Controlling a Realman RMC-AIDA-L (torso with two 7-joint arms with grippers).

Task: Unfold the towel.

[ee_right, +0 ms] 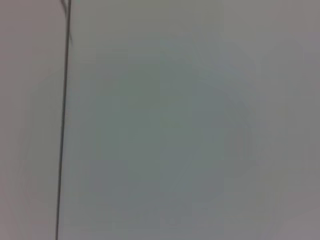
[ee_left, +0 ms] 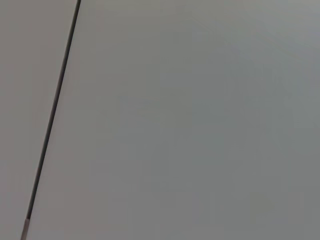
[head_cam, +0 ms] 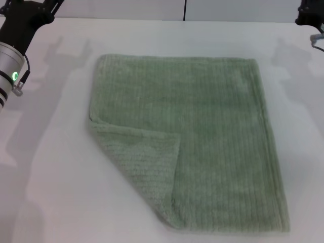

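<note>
Presently the towel (head_cam: pixel 202 131) is found flat on the tabletop (head_cam: pixel 50 192) with one near-left corner (head_cam: pixel 147 162) folded over, to be drawn outward next; pincer states cannot be told.

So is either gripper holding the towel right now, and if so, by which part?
Nothing is held. The towel lies free on the table, its near-left corner folded over. The left arm and right arm sit at the far corners, away from it.
</note>
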